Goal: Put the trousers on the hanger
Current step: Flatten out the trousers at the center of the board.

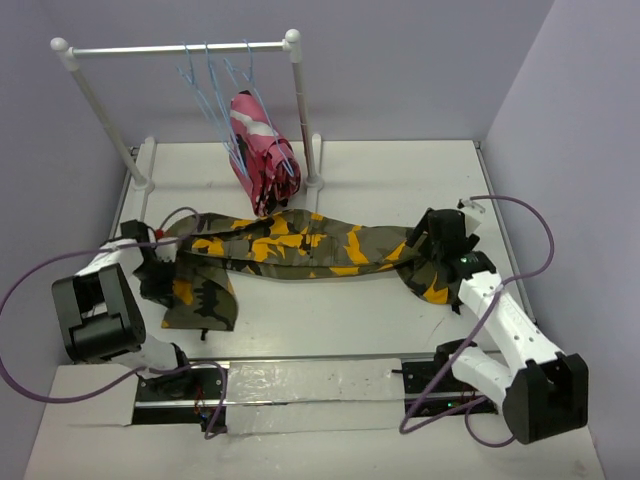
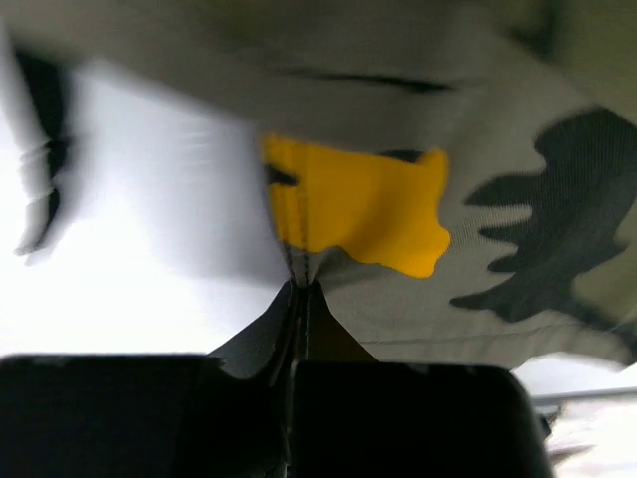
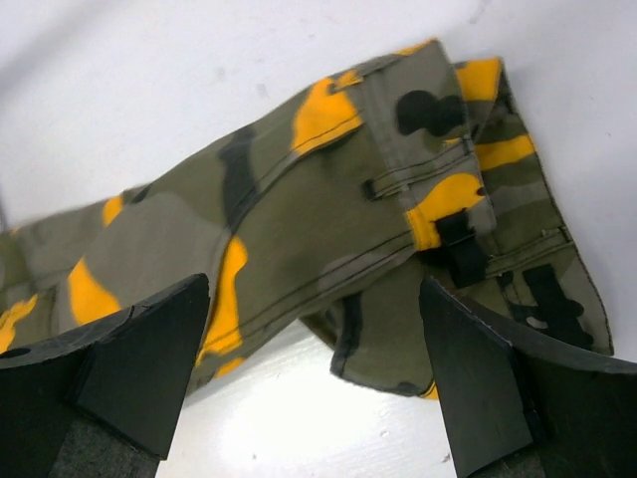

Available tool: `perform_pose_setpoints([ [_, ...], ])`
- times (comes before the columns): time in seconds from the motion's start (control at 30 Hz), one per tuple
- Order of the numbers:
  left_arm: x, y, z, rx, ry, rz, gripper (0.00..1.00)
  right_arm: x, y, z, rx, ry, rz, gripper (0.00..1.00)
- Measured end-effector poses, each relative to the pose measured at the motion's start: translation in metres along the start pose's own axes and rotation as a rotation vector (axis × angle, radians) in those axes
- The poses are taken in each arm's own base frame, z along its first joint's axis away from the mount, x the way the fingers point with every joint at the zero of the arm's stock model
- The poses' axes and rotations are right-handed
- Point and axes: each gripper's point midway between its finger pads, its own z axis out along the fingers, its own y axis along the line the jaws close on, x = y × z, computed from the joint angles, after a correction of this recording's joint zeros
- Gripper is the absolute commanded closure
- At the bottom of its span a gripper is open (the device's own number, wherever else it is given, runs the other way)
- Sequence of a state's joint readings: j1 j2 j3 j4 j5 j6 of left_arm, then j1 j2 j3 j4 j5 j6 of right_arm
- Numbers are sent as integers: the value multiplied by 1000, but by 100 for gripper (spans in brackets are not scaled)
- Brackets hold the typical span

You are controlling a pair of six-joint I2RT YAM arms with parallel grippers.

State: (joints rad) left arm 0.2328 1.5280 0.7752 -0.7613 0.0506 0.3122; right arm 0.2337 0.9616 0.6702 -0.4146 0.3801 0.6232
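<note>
lying stretched across the table (image 1: 400,170), the trousers (image 1: 290,245) are well apart from any hanger (image 1: 215,85); those hang on the rail (image 1: 180,47) at the back. the left gripper (image 2: 296,373) is pinched tight on the cloth at one end. the right gripper (image 3: 314,368) hovers wide over the other end, gripping nothing. by my judgement only a first grasp is made: lifting, threading and hanging are all left.

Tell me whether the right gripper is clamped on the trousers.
No: the right wrist view shows the right gripper wide open over the trousers, its jaws spread with no cloth pinched between them.
</note>
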Motion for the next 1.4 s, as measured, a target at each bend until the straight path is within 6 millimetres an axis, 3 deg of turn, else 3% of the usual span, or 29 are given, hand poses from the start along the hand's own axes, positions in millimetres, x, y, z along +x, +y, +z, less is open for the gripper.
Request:
perform_pose_setpoints([
  [0.23,-8,66,-9,-96,-162,-130,100,4,-24,20,95,69,121,8],
  [0.6,-14,94,-12,-199,-207,-39,100,26,-47,41,194,141,272,12],
  [0.7,-11,102,-14,-233,-200,-48,100,37,-53,58,244,170,275,28],
  [0.73,-9,104,-15,-241,-198,-53,100,40,-55,64,263,180,272,48],
  [0.77,-9,105,-17,-248,-197,-56,100,43,-57,70,285,194,267,52],
  [0.8,-10,107,-19,-254,-200,-58,100,45,-58,77,305,206,255,85],
  [0.83,-12,109,-21,-261,-205,-58,100,44,-57,83,320,211,253,99],
  [0.87,-14,111,-24,-270,-212,-58,100,42,-55,90,329,217,246,100],
  [1.0,-24,124,-38,-321,-237,-42,100,12,-47,104,341,175,254,100],
  [1.17,-31,144,-51,-418,-250,5,100,-36,-35,87,282,52,258,100],
  [1.37,-43,155,-68,-484,-300,65,100,-125,5,77,194,-94,279,100],
  [1.4,-45,157,-71,-493,-307,68,100,-135,11,79,185,-110,282,96],
])
